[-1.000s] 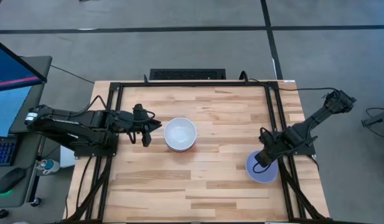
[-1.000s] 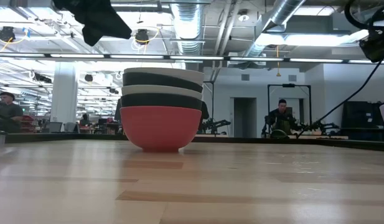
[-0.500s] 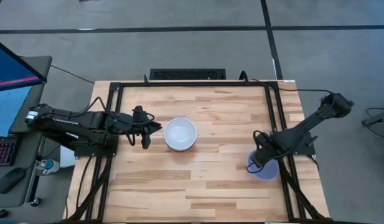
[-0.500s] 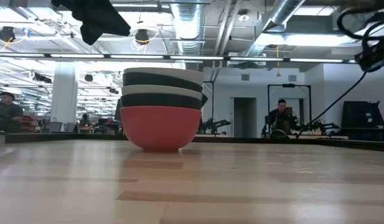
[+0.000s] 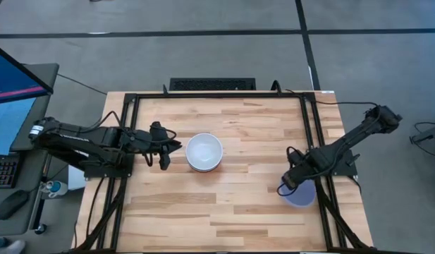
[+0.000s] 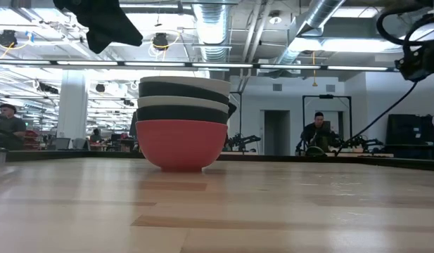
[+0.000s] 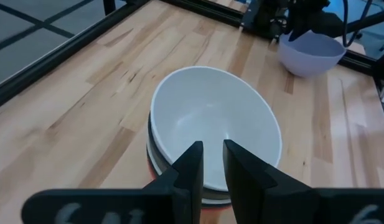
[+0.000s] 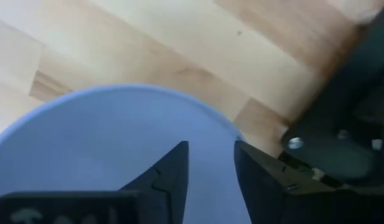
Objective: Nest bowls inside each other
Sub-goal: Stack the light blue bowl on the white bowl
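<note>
While the wooden table (image 5: 224, 212) lay mostly bare, the stack of bowls (image 5: 204, 152) sat near its middle, a white one on top and the red bowl (image 6: 181, 145) at the bottom. The lavender-blue bowl (image 5: 299, 192) was at the table's right edge, resting on the tabletop. The right gripper (image 5: 290, 185) was part open at its rim, one finger inside. The left gripper (image 5: 166, 149) hovered just beside the stack, fingers nearly together, holding nothing.

Bowl stack (image 5: 204, 152) mid-table; lone bowl (image 5: 299, 192) far right.
</note>
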Controlling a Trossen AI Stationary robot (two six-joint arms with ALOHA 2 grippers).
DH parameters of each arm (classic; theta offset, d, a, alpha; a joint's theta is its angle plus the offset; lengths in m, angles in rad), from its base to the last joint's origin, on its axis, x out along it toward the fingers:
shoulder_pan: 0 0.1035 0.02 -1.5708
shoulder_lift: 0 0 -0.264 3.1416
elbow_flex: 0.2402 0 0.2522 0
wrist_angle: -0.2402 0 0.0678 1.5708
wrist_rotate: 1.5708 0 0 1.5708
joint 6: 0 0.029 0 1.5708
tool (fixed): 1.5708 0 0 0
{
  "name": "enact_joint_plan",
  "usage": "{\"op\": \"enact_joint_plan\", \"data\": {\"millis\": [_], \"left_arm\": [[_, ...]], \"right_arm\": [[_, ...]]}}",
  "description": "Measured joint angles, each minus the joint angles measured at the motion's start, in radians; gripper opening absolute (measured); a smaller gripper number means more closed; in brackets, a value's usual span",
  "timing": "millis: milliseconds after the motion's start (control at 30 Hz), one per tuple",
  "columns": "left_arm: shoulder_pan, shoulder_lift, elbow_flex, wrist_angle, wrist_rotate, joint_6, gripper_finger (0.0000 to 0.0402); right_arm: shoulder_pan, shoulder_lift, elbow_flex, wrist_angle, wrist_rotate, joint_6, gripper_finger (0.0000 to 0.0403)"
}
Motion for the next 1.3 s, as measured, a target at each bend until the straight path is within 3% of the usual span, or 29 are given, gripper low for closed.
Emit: {"op": "enact_joint_plan", "data": {"millis": [400, 600, 767, 1300], "left_arm": [[0.001, 0.000, 0.000, -0.003, -0.034, 0.006, 0.0053], [0.001, 0.000, 0.000, -0.005, -0.054, 0.006, 0.0053], [0.001, 0.000, 0.000, -0.005, -0.060, 0.006, 0.0053], [0.001, 0.000, 0.000, -0.007, -0.054, 0.000, 0.0053]], "right_arm": [[-0.009, -0.104, 0.021, -0.057, 0.023, -0.002, 0.0155], [-0.009, -0.125, 0.074, -0.235, 0.077, -0.008, 0.0161], [-0.009, -0.121, 0.068, -0.256, 0.016, -0.076, 0.0162], [-0.011, -0.131, 0.027, -0.223, -0.075, -0.048, 0.0161]]}}
